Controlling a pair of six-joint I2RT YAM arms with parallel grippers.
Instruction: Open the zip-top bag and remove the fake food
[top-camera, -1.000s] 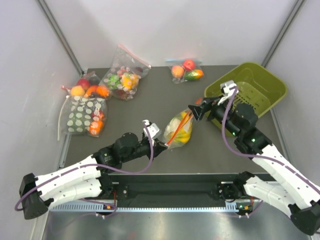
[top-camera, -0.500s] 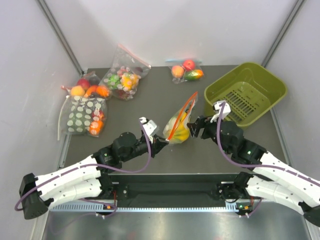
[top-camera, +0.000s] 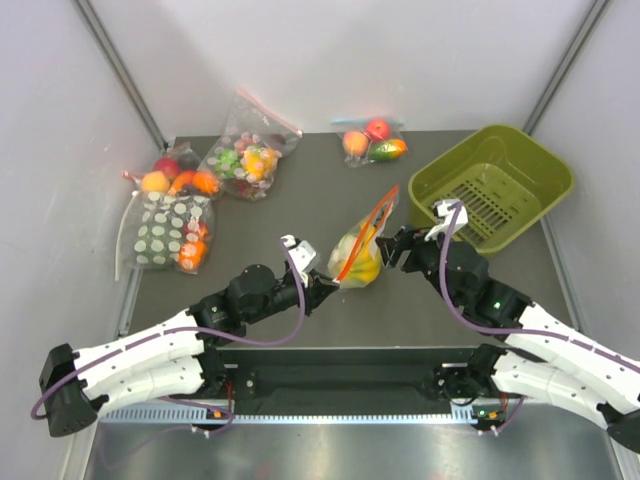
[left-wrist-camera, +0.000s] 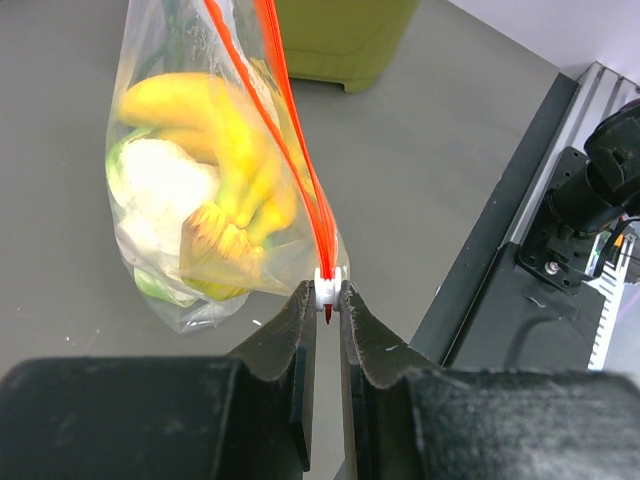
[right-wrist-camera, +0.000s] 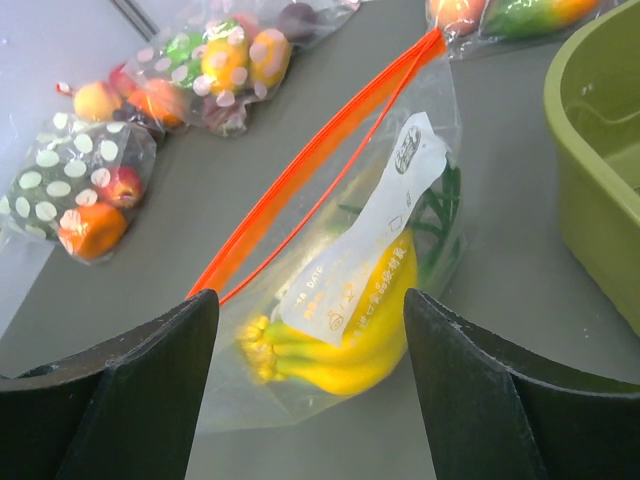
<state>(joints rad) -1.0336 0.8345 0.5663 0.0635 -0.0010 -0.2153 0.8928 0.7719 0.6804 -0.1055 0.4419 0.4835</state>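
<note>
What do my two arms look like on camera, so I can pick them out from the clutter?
They match. The left arm and right arm have white shells on the lower links, with black joints and wrists. A purple cable loops along each one and ends at a small white fitting near the wrist. The fingers are matte black, blocky and narrower at the tips.
</note>
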